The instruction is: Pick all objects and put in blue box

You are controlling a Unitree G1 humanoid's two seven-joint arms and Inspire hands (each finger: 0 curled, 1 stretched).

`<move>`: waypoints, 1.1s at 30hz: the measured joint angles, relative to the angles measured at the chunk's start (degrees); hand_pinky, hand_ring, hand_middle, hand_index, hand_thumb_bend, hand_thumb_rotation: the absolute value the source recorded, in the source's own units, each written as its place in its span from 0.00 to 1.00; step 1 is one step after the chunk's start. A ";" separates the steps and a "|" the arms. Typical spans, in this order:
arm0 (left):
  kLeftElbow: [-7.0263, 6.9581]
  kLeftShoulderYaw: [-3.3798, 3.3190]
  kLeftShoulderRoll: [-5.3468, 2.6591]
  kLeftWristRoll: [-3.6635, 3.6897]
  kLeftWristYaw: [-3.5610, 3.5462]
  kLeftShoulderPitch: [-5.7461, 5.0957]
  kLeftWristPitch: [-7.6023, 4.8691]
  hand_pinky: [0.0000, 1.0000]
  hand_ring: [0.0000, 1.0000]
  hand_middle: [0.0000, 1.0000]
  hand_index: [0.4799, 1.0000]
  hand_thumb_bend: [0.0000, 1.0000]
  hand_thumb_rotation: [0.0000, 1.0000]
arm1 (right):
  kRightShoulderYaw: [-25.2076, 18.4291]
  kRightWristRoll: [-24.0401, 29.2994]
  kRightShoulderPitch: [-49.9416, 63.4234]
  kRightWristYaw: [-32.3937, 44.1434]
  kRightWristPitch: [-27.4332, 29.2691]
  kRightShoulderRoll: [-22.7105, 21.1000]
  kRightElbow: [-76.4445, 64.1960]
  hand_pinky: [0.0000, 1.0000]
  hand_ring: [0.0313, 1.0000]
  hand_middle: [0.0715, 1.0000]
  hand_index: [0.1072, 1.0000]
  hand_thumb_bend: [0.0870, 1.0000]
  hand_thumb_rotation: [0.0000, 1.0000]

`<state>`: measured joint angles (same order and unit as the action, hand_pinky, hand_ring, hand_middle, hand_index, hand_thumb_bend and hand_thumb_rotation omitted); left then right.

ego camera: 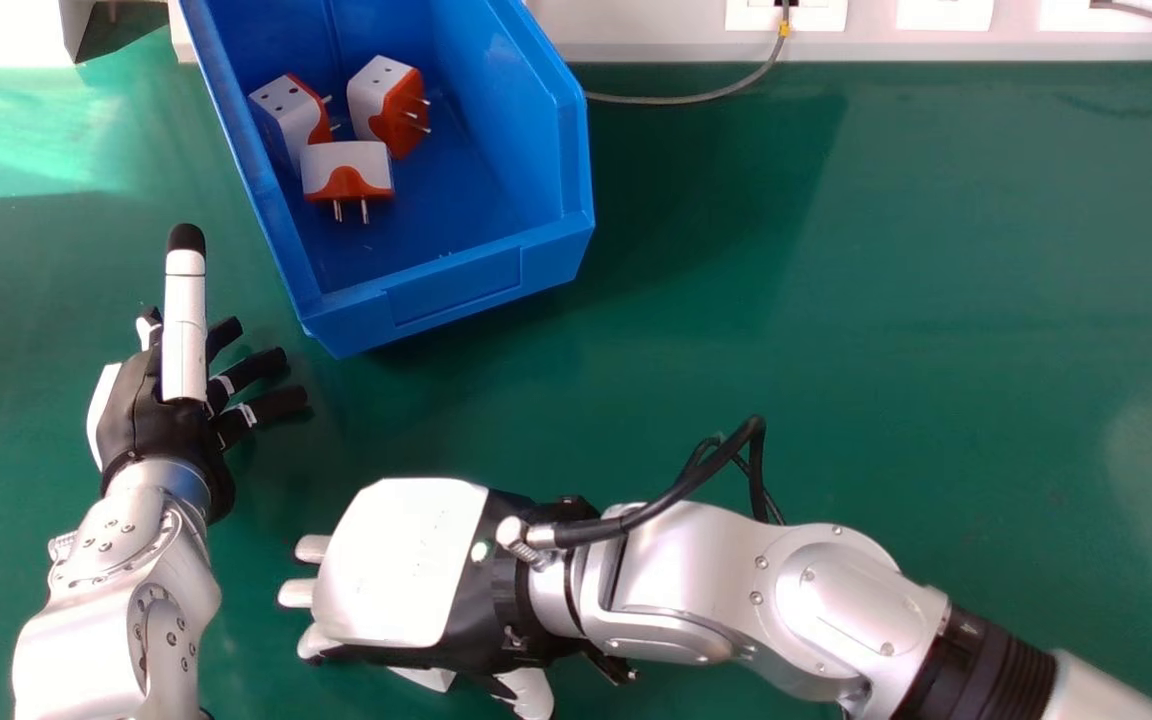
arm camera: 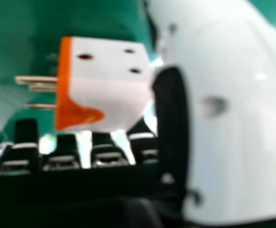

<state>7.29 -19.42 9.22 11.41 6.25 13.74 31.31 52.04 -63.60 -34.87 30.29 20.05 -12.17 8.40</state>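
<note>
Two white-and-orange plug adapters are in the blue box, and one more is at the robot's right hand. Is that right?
Not quite: the head view shows three plug adapters in the blue box, not two. The rest holds: one more adapter is at the right hand.

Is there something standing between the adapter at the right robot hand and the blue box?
The near wall of the blue box stands in the way, so the adapter likely needs lifting over it. Otherwise only bare table lies between; the left robot hand is aside.
</note>
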 measured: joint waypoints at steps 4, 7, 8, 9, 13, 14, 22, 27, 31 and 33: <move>-0.06 0.01 -0.05 -0.02 0.03 0.00 0.04 0.68 0.78 0.91 1.00 0.81 0.94 | 0.00 -0.32 0.06 -0.79 0.27 0.00 0.02 0.80 0.93 0.92 0.81 0.79 0.10; -0.07 0.02 -0.05 -0.05 0.04 0.00 0.05 0.68 0.78 0.91 1.00 0.81 0.94 | 0.00 -0.61 0.26 -1.03 0.14 0.00 0.06 0.80 0.91 0.91 0.80 0.79 0.10; -0.07 0.03 -0.05 -0.06 0.04 0.00 0.04 0.68 0.78 0.91 1.00 0.81 0.94 | 0.00 -0.67 0.31 -1.14 0.04 0.00 0.13 0.79 0.91 0.91 0.80 0.79 0.10; -0.07 0.05 -0.05 -0.07 0.04 0.00 0.04 0.68 0.78 0.91 1.00 0.81 0.94 | 0.00 -0.68 0.32 -1.17 -0.10 0.01 0.20 0.79 0.91 0.90 0.80 0.79 0.10; -0.07 0.10 -0.05 -0.11 0.08 0.00 0.06 0.68 0.77 0.91 1.00 0.81 0.94 | 0.00 -0.70 0.31 -1.27 -0.71 0.29 0.96 0.79 0.91 0.90 0.80 0.79 0.10; -0.09 0.10 -0.05 -0.12 0.10 0.00 0.08 0.68 0.77 0.91 1.00 0.81 0.94 | 0.00 -0.70 0.31 -1.27 -0.77 0.47 1.13 0.79 0.91 0.90 0.80 0.79 0.09; 0.07 0.10 -0.05 -0.13 0.22 0.00 -0.04 0.68 0.77 0.91 1.00 0.81 0.94 | 0.00 -0.74 0.26 -1.70 -0.97 0.96 1.72 0.78 0.89 0.90 0.79 0.80 0.09; 0.09 0.09 -0.05 -0.13 0.23 0.00 -0.08 0.68 0.77 0.91 1.00 0.81 0.94 | 0.04 -1.57 0.25 -2.97 -0.80 1.10 2.34 0.76 0.86 0.88 0.77 0.80 0.09; 0.06 0.12 -0.05 -0.13 0.26 0.00 -0.06 0.67 0.77 0.91 1.00 0.81 0.94 | 0.19 -1.90 0.22 -4.23 -0.78 1.42 3.01 0.75 0.84 0.86 0.74 0.80 0.08; 0.04 0.13 -0.06 -0.12 0.24 -0.01 -0.04 0.67 0.77 0.91 1.00 0.81 0.94 | 0.38 -1.95 0.16 -5.31 -0.80 1.65 3.65 0.74 0.83 0.85 0.72 0.79 0.08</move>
<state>7.33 -19.30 9.16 11.29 6.49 13.74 31.27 52.42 -65.55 -34.72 24.97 19.25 -10.52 12.06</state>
